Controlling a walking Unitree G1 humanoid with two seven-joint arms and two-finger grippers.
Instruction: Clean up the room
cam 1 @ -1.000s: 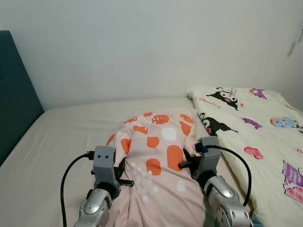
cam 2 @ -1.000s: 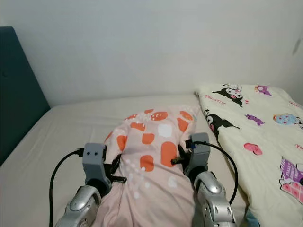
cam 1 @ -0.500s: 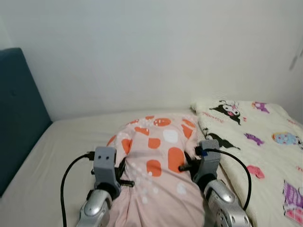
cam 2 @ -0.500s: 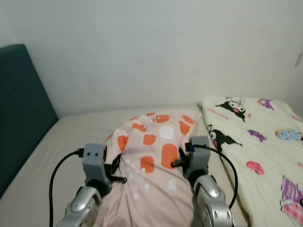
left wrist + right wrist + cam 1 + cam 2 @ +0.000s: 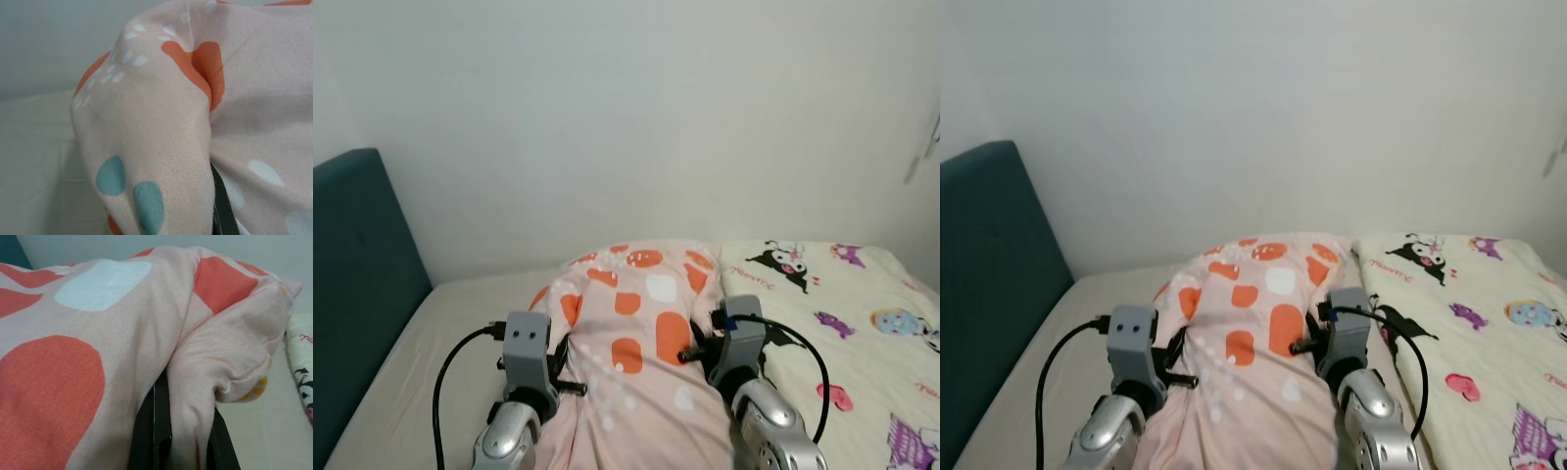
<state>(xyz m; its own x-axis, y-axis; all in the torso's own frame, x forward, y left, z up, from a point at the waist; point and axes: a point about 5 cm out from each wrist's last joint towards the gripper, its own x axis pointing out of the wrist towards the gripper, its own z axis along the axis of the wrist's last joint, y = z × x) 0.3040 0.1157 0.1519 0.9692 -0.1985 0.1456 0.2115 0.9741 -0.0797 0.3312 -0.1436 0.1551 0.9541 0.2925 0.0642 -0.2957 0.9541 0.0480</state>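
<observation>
A pink pillow (image 5: 636,333) with orange and white patches is held up over the bed between my two arms. My left gripper (image 5: 570,380) grips its left edge, and one black finger (image 5: 222,205) shows under the bunched fabric. My right gripper (image 5: 181,435) is shut on the right edge, with a fold of fabric pinched between its two black fingers (image 5: 151,431). In the head views the right gripper (image 5: 693,352) is in plain view at the pillow's side. The pillow's far end rises in front of the wall line.
A beige bed sheet (image 5: 450,323) lies below and to the left. A dark teal headboard (image 5: 357,294) stands along the left edge. A cream quilt (image 5: 862,313) with cartoon prints covers the bed's right side. A plain white wall (image 5: 626,117) is close behind.
The whole view has shifted, showing more wall and headboard. The pillow stays gripped at both sides and now stands higher against the bed, its far end covering the bed's back edge.
</observation>
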